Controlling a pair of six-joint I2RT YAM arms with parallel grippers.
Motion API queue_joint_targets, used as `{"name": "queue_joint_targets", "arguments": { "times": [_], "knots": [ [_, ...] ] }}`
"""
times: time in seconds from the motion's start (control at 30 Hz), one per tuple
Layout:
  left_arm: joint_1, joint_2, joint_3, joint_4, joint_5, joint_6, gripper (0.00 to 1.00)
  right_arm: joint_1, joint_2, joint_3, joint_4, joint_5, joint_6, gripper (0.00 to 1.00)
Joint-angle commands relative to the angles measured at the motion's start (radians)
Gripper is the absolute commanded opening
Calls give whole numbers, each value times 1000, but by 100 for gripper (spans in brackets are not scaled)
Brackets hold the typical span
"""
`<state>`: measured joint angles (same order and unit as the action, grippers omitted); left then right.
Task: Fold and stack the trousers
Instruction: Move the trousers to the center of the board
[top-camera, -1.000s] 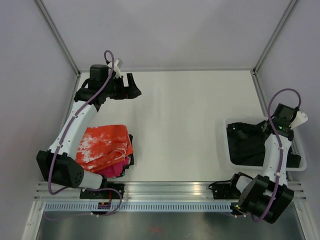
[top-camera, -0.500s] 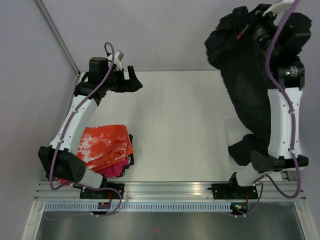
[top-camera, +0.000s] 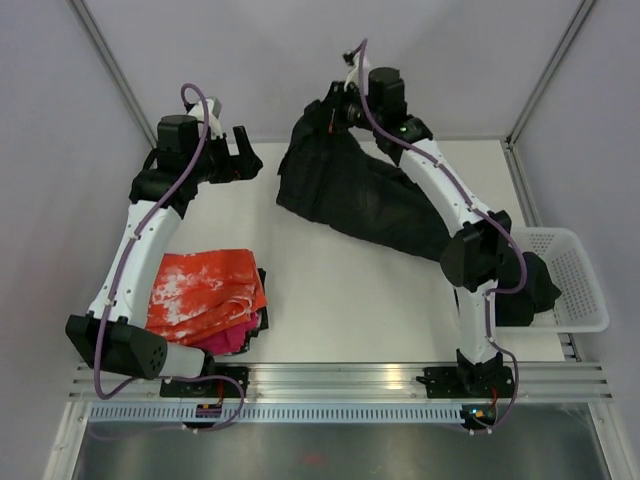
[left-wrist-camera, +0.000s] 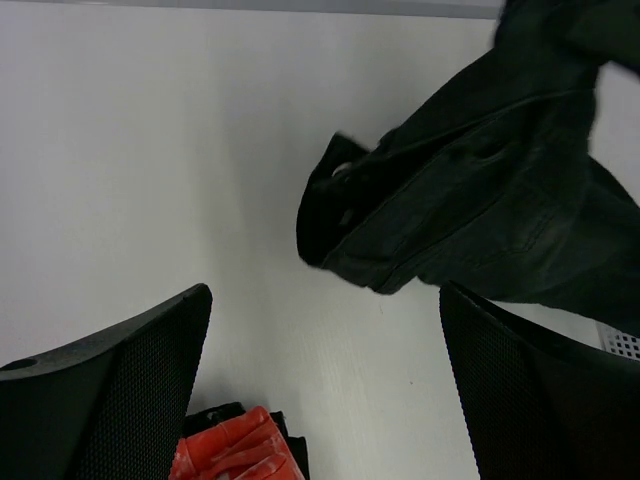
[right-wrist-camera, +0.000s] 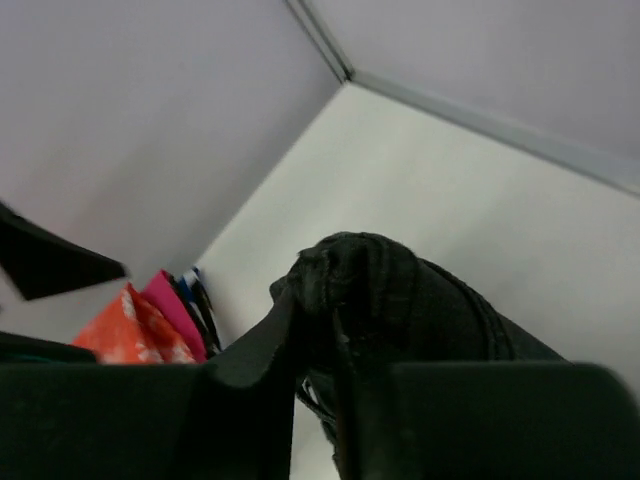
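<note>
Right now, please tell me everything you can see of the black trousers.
The trousers are plain black, of soft fabric with stitched seams, crumpled and not folded. The right gripper pinches one bunched end between its fingers and holds it up near the far wall. The rest hangs and slopes across the table toward the white basket, passing under the right arm.

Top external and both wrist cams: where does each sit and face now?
Top external: above and behind the bases, looking down on the table; both arms show, right gripper holding the trousers.
Left wrist: on the left arm, facing across the table at the trousers; its open fingers frame the bottom.
Right wrist: looks across the table past its fingers, shut on the trousers.
Shared: trousers in all three.
</note>
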<state>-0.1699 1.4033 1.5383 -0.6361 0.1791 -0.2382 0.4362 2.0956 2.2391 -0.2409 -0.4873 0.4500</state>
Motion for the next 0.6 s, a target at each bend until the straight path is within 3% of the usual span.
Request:
{"name": "queue_joint_targets", "arguments": {
  "times": [0.0, 0.03, 0.07, 0.17, 0.3, 0.37, 0.47, 0.57],
  "knots": [
    [6, -52, -20, 10, -65, -16, 100, 30, 46, -79, 33, 5, -37, 27],
    [9, -46, -27, 1, -66, -13, 100, 39, 59, -76, -16, 31, -71, 44],
    [10, -35, -30, -8, -63, -10, 100, 48, 72, -64, -109, 55, -95, 76],
    [10, 2, -52, -13, 9, -1, 100, 39, 81, -13, -239, 102, -120, 95],
    [1, 48, -154, 102, 227, -16, 100, -46, -18, 4, -363, 260, -123, 98],
    [-20, 83, -190, 162, 240, -44, 100, -111, -64, -16, -441, 273, -64, 98],
    [-71, 181, -179, 196, 194, -68, 100, -252, -208, -174, -520, 375, -10, 98],
    [-95, 304, -135, 203, 140, -140, 100, -362, -467, -492, -550, 588, 9, 98]
  ]
}}
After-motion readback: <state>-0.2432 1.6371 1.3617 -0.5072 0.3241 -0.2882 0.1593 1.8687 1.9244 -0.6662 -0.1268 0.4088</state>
